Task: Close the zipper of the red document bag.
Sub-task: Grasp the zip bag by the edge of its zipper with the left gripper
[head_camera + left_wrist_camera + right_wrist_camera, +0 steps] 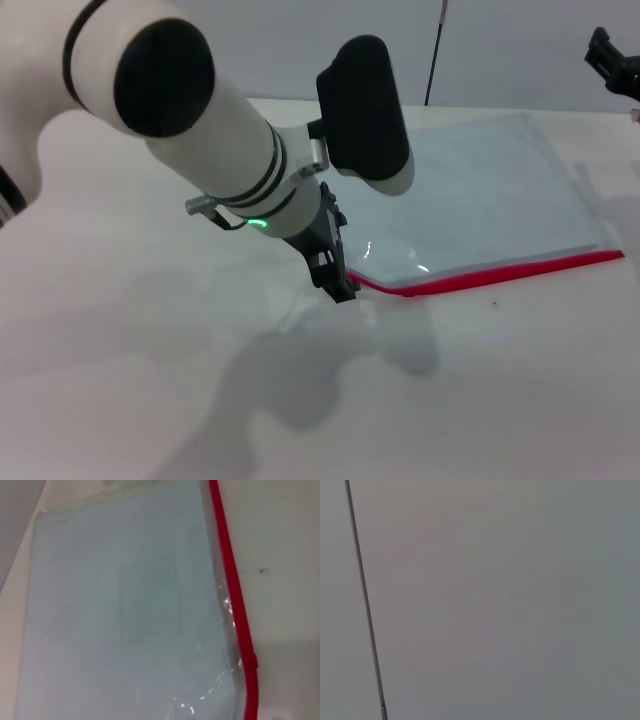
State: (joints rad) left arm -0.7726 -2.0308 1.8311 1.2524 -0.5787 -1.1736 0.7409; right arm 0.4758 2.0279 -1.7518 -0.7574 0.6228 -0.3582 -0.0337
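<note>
We are looking down at a white table [120,330] where the red document bag [480,200], a flat, see-through pale blue-grey pouch, is lying toward the right and far side. Its zipper [500,272], a thin bright red strip, is running along the pouch's near long edge, from the right corner to the left end, where the strip is curving slightly upward.

Our left gripper [338,282] is reaching down in the middle of the scene, its dark fingertips sitting right at the left end of the zipper, at or just beside the pouch corner. We cannot tell whether its jaws are open or closed, or whether they are holding anything. In the left wrist view, the zipper [235,605] is showing along one side of the bag [125,620], with a small raised bump on the strip that may be the slider.

Our right gripper [615,62] is sitting well apart at the far right edge, above the table, and we cannot tell how its jaws stand either.
</note>
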